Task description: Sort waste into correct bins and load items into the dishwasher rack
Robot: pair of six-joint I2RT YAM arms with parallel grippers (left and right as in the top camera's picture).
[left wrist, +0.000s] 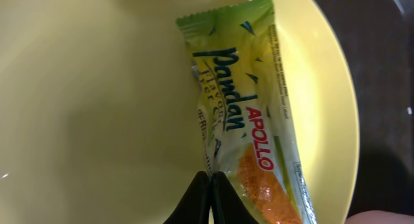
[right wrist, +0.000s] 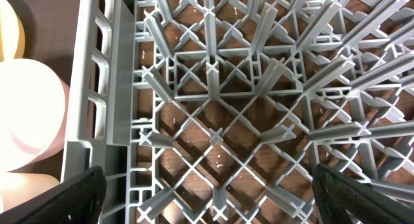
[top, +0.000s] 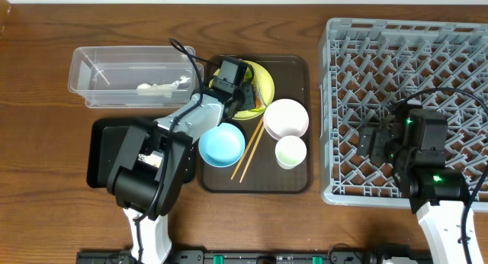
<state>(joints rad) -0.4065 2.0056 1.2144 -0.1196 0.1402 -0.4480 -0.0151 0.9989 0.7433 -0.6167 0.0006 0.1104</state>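
The green-and-orange snack wrapper (left wrist: 249,127) lies on the yellow plate (left wrist: 97,88), which sits at the back of the brown tray (top: 297,73). My left gripper (left wrist: 210,179) is shut, pinching the wrapper's left edge; in the overhead view it (top: 242,96) is over the plate (top: 264,77). White scraps (top: 160,86) lie in the clear tub (top: 84,73). The black tray (top: 103,153) is partly hidden by my left arm. The blue bowl (top: 222,144), white bowl (top: 286,117), white cup (top: 290,151) and chopsticks (top: 248,153) are on the brown tray. My right gripper (right wrist: 207,198) is open over the grey rack (right wrist: 213,68).
The rack (top: 457,50) fills the right side of the table, close to the brown tray's right edge. The white bowl (right wrist: 26,114) shows just past the rack's left wall in the right wrist view. Bare wood lies along the back and front left.
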